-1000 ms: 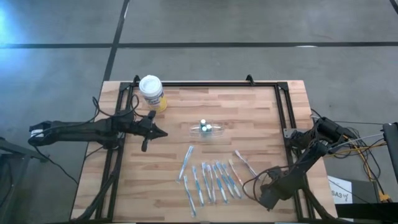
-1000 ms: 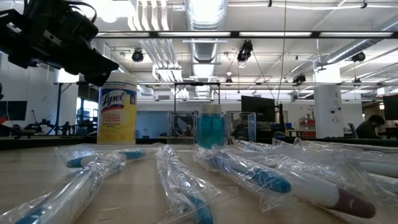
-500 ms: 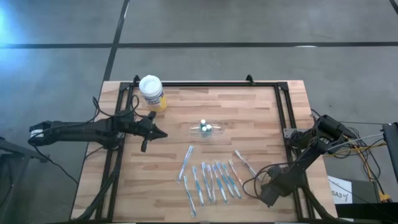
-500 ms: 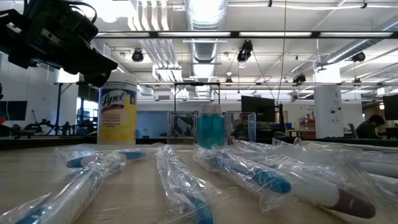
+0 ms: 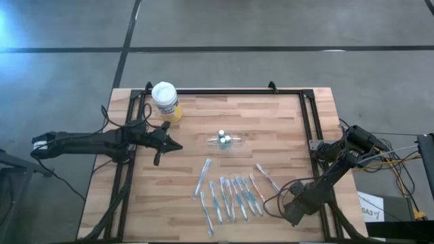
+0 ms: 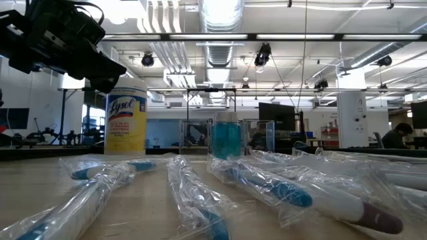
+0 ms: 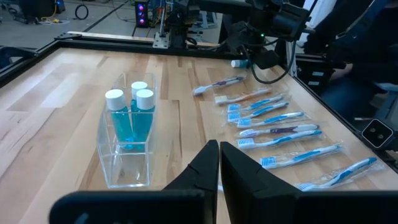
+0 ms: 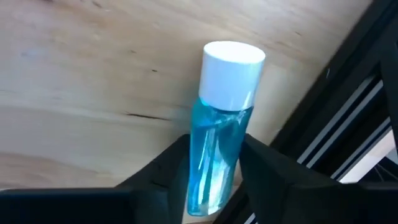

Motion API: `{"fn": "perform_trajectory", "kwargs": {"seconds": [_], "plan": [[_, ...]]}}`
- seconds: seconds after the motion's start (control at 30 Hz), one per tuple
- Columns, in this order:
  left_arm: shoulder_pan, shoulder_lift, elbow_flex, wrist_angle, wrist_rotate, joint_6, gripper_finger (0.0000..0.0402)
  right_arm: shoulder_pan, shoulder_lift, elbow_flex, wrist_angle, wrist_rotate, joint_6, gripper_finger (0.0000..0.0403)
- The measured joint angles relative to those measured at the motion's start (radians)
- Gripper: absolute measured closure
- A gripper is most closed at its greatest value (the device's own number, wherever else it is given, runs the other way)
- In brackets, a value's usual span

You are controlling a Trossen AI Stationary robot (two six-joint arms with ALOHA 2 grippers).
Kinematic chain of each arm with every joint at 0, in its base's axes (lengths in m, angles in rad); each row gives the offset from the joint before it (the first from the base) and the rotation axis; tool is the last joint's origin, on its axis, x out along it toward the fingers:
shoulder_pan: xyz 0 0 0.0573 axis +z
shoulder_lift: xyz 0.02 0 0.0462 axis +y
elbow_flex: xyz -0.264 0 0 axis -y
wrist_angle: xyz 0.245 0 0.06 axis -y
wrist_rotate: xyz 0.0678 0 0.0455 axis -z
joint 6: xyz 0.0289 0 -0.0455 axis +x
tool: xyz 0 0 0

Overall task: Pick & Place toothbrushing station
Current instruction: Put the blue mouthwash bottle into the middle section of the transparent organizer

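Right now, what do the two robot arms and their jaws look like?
Both arms are dark, slim and jointed. The left arm has a pale patch at its outer end and thin black cables along it. The right arm trails a loop of black cable, with orange and white wires at its base. The left gripper has matte black, wedge-shaped jaws; the right gripper has the same.

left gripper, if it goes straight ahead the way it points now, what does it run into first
Most likely the clear holder with three white-capped blue bottles. The shut left gripper points across the table just beside it, so it might slip past toward the wrapped toothbrushes; depth is unclear.
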Motion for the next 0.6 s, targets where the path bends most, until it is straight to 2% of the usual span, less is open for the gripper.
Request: {"fn": "perform_trajectory", "kwargs": {"seconds": [0.17, 0.37, 0.43, 0.6], "plan": [[0.000, 0.000, 0.000, 0.000, 0.000, 0.000, 0.0381, 0.000, 0.002, 0.000, 0.003, -0.008, -0.015, 0.0328], [0.000, 0.000, 0.000, 0.000, 0.000, 0.000, 0.0383, 0.000, -0.002, 0.016, -0.020, -0.006, -0.032, 0.0330], [0.000, 0.000, 0.000, 0.000, 0.000, 0.000, 0.0381, 0.002, -0.004, 0.035, -0.056, 0.029, -0.032, 0.0326], [0.000, 0.000, 0.000, 0.014, 0.000, 0.001, 0.0378, 0.002, -0.037, 0.100, -0.125, 0.225, -0.051, 0.0328]]}}
